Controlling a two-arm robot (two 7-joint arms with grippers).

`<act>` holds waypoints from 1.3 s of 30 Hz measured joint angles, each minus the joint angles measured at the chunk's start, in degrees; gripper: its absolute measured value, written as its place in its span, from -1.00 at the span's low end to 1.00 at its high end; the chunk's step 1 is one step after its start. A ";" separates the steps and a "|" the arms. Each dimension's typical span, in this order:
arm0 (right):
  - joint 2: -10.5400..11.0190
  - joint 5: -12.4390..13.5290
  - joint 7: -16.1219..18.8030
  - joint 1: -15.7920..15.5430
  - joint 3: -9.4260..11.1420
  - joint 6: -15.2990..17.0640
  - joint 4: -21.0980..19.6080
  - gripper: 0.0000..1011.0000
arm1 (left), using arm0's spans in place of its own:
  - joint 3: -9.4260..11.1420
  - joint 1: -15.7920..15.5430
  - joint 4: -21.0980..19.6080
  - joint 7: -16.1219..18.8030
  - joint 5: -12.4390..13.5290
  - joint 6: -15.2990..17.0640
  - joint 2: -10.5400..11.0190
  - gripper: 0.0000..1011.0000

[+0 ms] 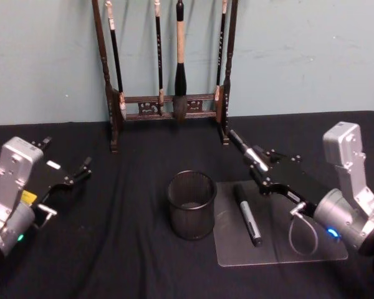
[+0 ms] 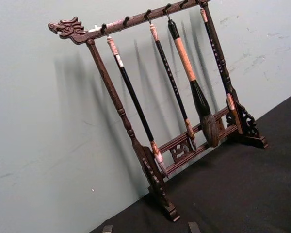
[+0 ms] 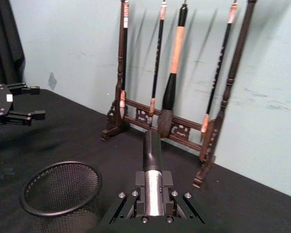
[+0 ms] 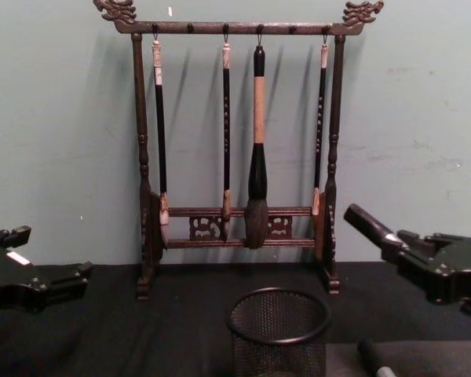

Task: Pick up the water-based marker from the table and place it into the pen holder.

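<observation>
Right of pen holder (image 1: 191,204), right claw (image 1: 259,164) clamps marker (image 1: 243,145); left claw (image 1: 67,152) gapes.

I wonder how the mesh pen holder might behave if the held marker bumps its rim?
The pen holder looks empty and wire-mesh, so probably light: a bump would likely slide or tip it. The marker in the right gripper looks rigid, so it probably won't cushion contact.

The table (image 1: 112,255) is black, the pen holder (image 1: 191,205) is black mesh, and the marker (image 3: 152,162) is black and silver.
</observation>
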 joint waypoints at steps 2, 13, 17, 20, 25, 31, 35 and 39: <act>-0.34 -0.10 0.12 0.70 -0.69 0.51 0.36 -0.60 | 0.00 0.00 0.00 0.00 0.00 0.00 0.00 1.00; -2.46 -0.18 0.28 3.45 -3.09 1.28 1.86 -0.60 | 0.00 0.00 0.00 0.00 0.00 0.00 0.00 1.00; -3.22 -0.03 0.30 4.24 -3.79 1.16 2.28 -0.60 | 0.00 0.00 0.00 0.00 0.00 0.00 0.00 1.00; -3.79 0.18 0.53 4.85 -4.42 0.84 2.64 -0.60 | 0.00 0.00 0.00 0.00 0.00 0.00 0.00 1.00; -4.74 1.49 1.86 5.67 -5.30 -0.25 3.48 -0.60 | 0.00 0.00 0.00 0.00 0.00 0.00 0.00 1.00; -5.49 1.83 2.79 6.63 -6.71 -1.54 4.68 -0.60 | 0.00 0.00 0.00 0.00 0.00 0.00 0.00 1.00; -6.06 1.73 2.75 7.36 -7.48 -1.88 5.67 -0.60 | 0.00 0.00 0.00 0.00 0.00 0.00 0.00 1.00; -6.72 1.35 2.55 8.08 -8.19 -2.26 6.63 -0.60 | 0.00 0.00 0.00 0.00 0.00 0.00 0.00 1.00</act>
